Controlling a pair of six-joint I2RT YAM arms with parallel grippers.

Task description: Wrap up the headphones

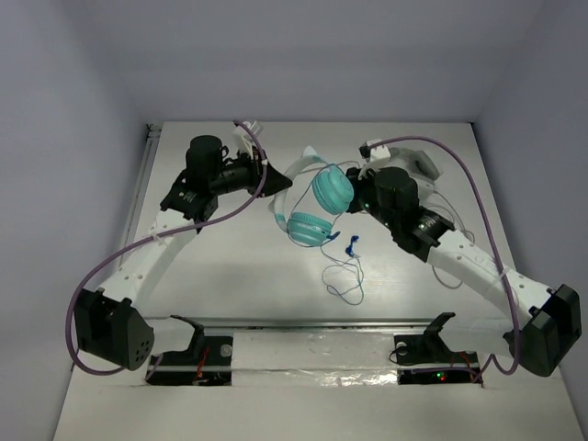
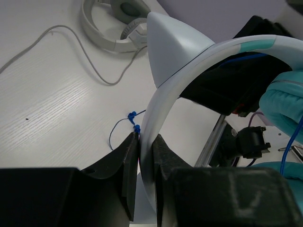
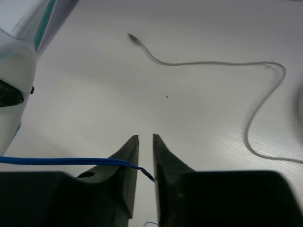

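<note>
Top external view puts the headphones [image 1: 332, 190] in the upper middle of the frame, between the two arms, with loose loops of the blue cable [image 1: 346, 278] lying on the table [image 1: 230, 276] below them. In the left wrist view, the left gripper [image 2: 146, 140] is pressed together on the pale headband [image 2: 158, 106], pinching it edge-on and steadying the set. In the right wrist view, the right gripper [image 3: 146, 140] has its jaws a narrow slit apart. The cable runs in from the left of the frame, over the left finger and into that slit, where it looks loose rather than nipped. I judge the winding to be barely begun, since most of the cable is unwound. The next move seems to call for a firm pinch on the cable, then carrying it round the headband or cups while the left arm keeps them fixed. The white-grey headphones [image 2: 110, 34] and their grey cable [image 3: 213, 63] lie apart and are no part of this. No brand, label or writing can be read in any view.
</note>
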